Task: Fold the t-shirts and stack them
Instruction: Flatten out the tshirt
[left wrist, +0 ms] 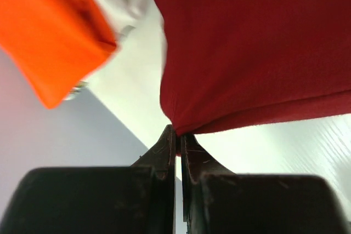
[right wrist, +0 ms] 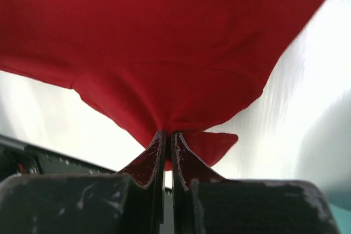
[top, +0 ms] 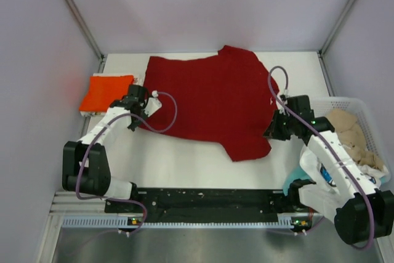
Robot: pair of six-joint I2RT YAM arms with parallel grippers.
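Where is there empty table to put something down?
Bare table runs between the dark red shirt and the black rail. A smaller patch lies between that shirt and the basket, far side. Crowded: the left by the orange shirt, and the basket, holding beige clothes.

a spread shirt (top: pixel 209 100) lies across the middle of the table (top: pixel 184 164), reaching from the back edge toward the front. a folded shirt (top: pixel 106 92) sits to its left, near the left wall and just beside the spread shirt's left side. the left gripper (top: pixel 136 121) is at the spread shirt's near left corner and the right gripper (top: pixel 274 129) at its right edge, each with cloth between its tips. a basket (top: pixel 363 104) stands at the table's right side, right of the spread shirt, with crumpled shirts (top: pixel 349 132) in it.
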